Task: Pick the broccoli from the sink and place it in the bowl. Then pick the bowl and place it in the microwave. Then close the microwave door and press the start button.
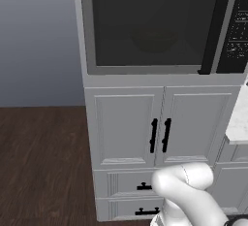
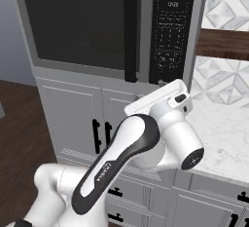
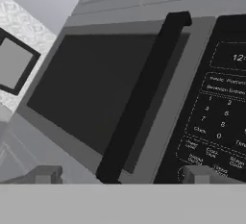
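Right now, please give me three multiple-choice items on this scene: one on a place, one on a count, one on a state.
1. The button panel lies where from the microwave door?
A right
B left
C below
2. How many black handles are on the two cabinet doors under the microwave?
A one
B two
C four
3. The microwave door is
A wide open
B removed
C closed

Key: 1 A, the panel adjoins the bar handle on its right; 2 B, one vertical handle per door; 3 C, the door sits flush with its frame.

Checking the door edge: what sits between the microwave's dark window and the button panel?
The long black bar handle on the microwave door, beside the button panel; right base view shows it.
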